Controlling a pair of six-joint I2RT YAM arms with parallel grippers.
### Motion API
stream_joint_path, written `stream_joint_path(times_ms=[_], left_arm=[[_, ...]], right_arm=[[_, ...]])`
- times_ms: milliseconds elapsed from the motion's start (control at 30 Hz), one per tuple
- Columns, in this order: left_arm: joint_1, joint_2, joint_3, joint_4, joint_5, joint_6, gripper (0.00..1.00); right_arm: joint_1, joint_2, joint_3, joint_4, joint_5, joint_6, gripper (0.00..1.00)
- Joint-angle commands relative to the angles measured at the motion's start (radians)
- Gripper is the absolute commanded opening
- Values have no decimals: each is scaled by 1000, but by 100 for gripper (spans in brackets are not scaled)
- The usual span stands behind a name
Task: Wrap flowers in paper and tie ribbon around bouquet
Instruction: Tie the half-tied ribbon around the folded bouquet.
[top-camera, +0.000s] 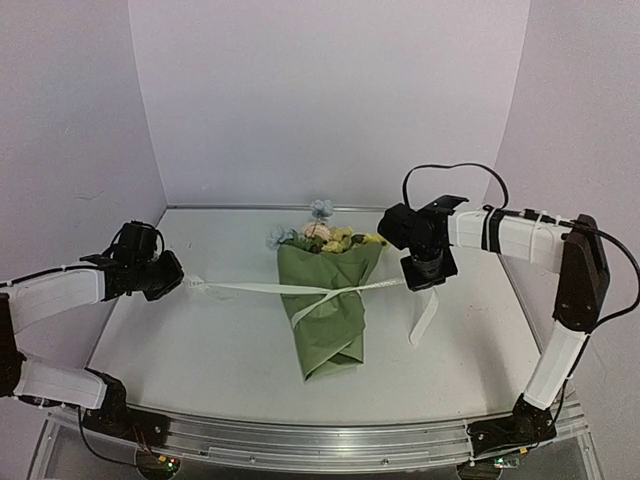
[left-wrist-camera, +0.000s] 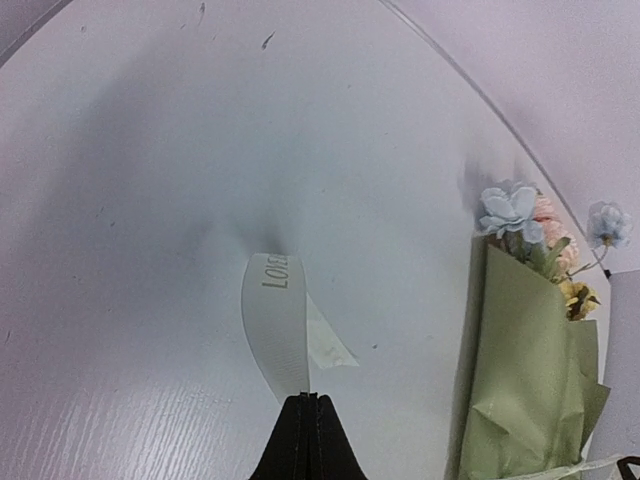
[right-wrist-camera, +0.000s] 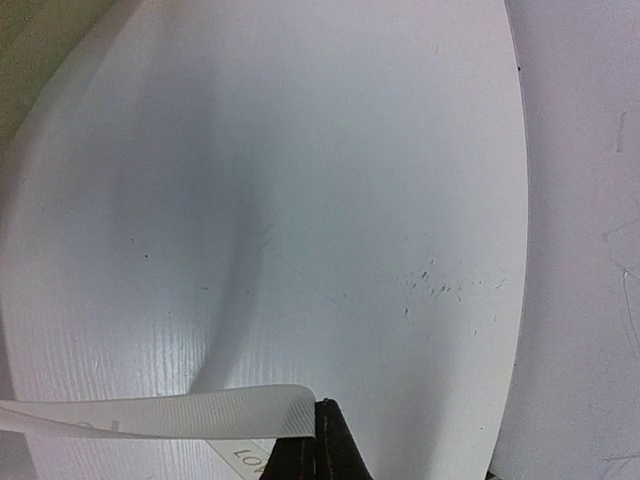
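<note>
The bouquet (top-camera: 325, 310) lies in the middle of the table, a cone of olive-green paper (left-wrist-camera: 525, 370) with blue, pink and yellow flowers (top-camera: 320, 235) showing at its far, wide end. The cream ribbon (top-camera: 250, 288) crosses its waist and stretches out to both sides. My left gripper (left-wrist-camera: 309, 398) is shut on the ribbon's left end, whose loose tail (left-wrist-camera: 275, 320) curls over the table. To the right of the bouquet, my right gripper (right-wrist-camera: 318, 408) is shut on the ribbon (right-wrist-camera: 160, 415), and a free tail (top-camera: 424, 318) hangs down below it.
The white table (top-camera: 200, 350) has a raised rim at the back and a metal rail along the near edge. Pale walls stand close on three sides.
</note>
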Motion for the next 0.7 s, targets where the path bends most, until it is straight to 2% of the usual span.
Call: stream_joint_path(times_ms=[0,133,367,467,600,667], left_arm=[[-42,102,0,-14,-69,9,0],[-61,172,8,17,-26,-8,7],[-67,182,20,19,-2,-32,41],[-51,145,24,-15,-19,-49,51],[-27,126,24,-11,21,-75,56],[-27,154,52,-19,32,-74,57]], right_arm=[[14,84,-1,-71,116,12,4],[12,102,2,-78,125,38,20],[6,84,-22,-58,85,72,46],[-21,47,-57,-57,87,102,56],[-94,-10,-106,-55,70,154,63],[-111,-58,-131,-21,-9,166,66]])
